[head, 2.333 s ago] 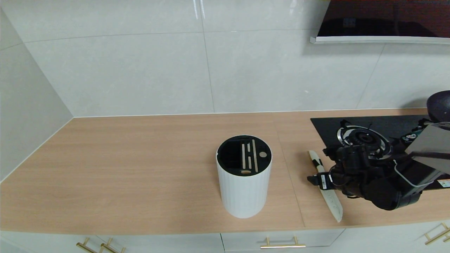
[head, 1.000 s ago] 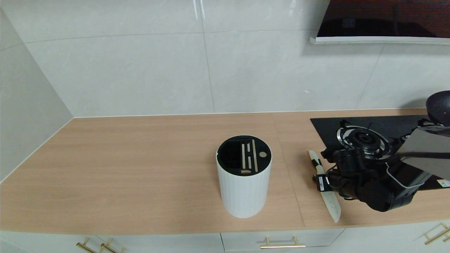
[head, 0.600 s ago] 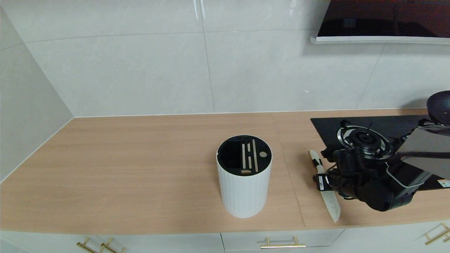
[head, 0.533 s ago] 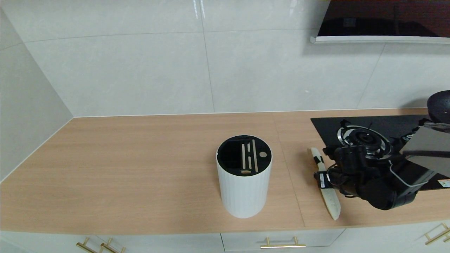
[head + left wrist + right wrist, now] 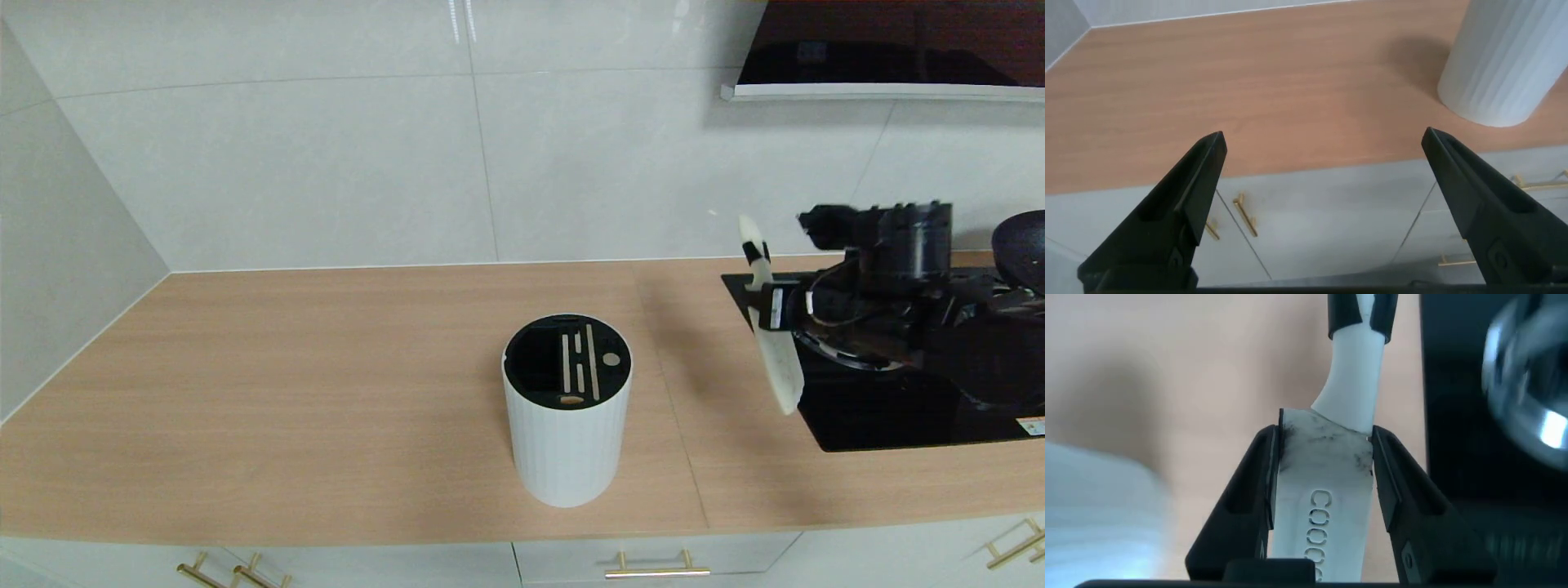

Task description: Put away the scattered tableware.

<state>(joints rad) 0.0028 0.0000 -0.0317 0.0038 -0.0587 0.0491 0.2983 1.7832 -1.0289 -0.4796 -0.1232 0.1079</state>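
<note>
Knife lifted, holder not yet reached

The right gripper [image 5: 771,306] is clamped on the knife [image 5: 777,359], which hangs tilted, blade down, over the left edge of the hob [image 5: 882,408], well right of the holder [image 5: 567,408]. The fingers [image 5: 1253,498] pinch smooth blade just below the handle, so the knife could pivot or slip and miss a slot (all narrow). The left gripper [image 5: 1323,140] is spread wide and empty at the near edge of the counter [image 5: 326,392]. A moment ago the knife lay flat on the counter; it is now raised and farther back.

White knife [image 5: 780,367] aloft, blade down — slotted white holder [image 5: 567,441] upright nearby
</note>
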